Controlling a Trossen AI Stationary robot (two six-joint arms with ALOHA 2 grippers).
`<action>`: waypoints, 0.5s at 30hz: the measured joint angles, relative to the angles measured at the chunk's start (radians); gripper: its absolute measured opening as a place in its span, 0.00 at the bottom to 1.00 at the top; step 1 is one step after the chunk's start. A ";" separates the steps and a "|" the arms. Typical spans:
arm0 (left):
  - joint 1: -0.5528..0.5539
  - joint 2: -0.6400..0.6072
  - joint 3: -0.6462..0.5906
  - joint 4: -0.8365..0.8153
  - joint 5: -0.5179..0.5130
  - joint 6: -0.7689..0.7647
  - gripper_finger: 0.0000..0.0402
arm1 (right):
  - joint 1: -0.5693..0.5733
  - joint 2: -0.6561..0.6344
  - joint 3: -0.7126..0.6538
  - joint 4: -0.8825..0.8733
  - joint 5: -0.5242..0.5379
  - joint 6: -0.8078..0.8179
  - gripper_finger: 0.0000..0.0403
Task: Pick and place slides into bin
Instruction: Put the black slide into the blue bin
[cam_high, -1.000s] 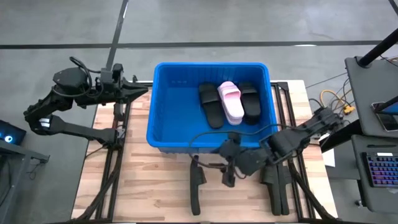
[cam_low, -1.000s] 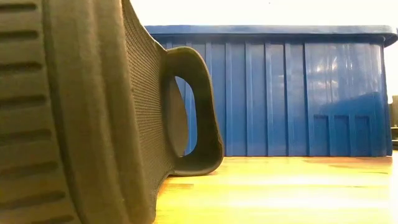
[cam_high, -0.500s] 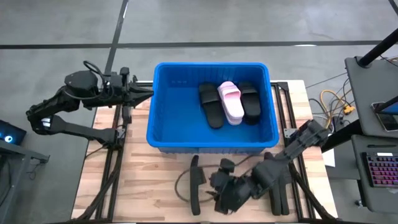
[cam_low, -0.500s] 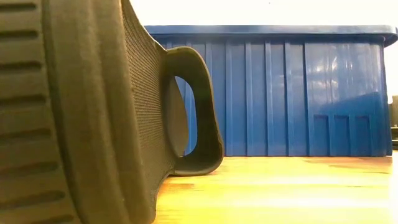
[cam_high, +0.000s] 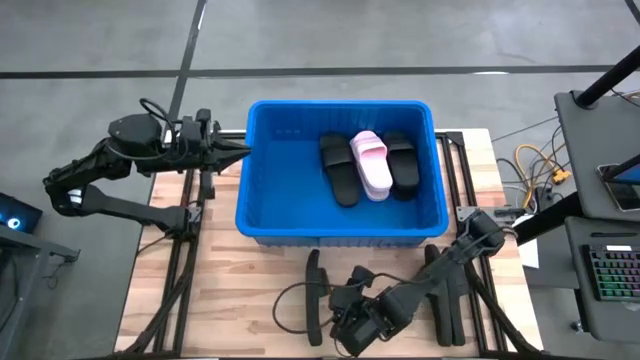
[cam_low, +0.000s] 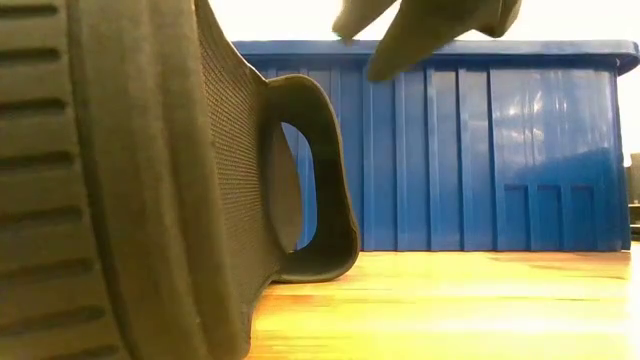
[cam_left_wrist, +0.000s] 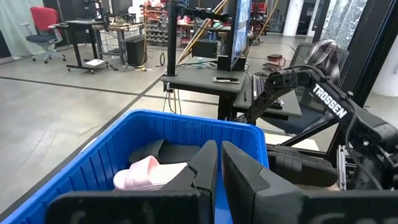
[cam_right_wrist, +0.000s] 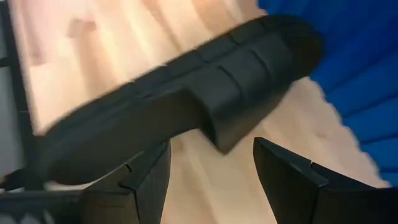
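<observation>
The right gripper (cam_high: 352, 322) hangs low over the near edge of the wooden table (cam_high: 250, 290), in front of the blue bin (cam_high: 262, 150). In the right wrist view its two fingers (cam_right_wrist: 134, 177) stand apart, and a black slide (cam_right_wrist: 180, 106) lies on its side just beyond them, not yet between them. In the high view this slide (cam_high: 312, 298) rests on the table just to the left of the gripper. One more black slide lies near the right arm, close to the table's right edge. Three slides already lie inside the bin: two black ones and a pink slide (cam_high: 371, 163) between them.

The left gripper (cam_high: 240, 153) waits at the bin's left rim with its fingers (cam_left_wrist: 249, 171) close together and holding nothing.

Risk, judged from this pose: the slide stands on its edge, so a finger arriving off-centre may tip it flat or push it along the table instead of straddling it. A grasp on the strap alone may let the rubber sole swing or slip free during the lift over the bin wall. The cable (cam_high: 292, 298) looped near the slide could also snag.
</observation>
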 joint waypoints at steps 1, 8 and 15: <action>0.000 -0.002 0.000 0.000 0.000 0.000 0.02 | 0.000 0.008 0.000 -0.004 0.012 0.000 0.54; 0.000 -0.015 0.001 0.000 0.000 0.000 0.02 | 0.000 0.073 -0.001 0.001 0.047 -0.024 0.54; 0.000 -0.025 0.001 0.000 0.000 0.000 0.02 | -0.011 0.096 0.000 0.019 0.165 0.002 0.54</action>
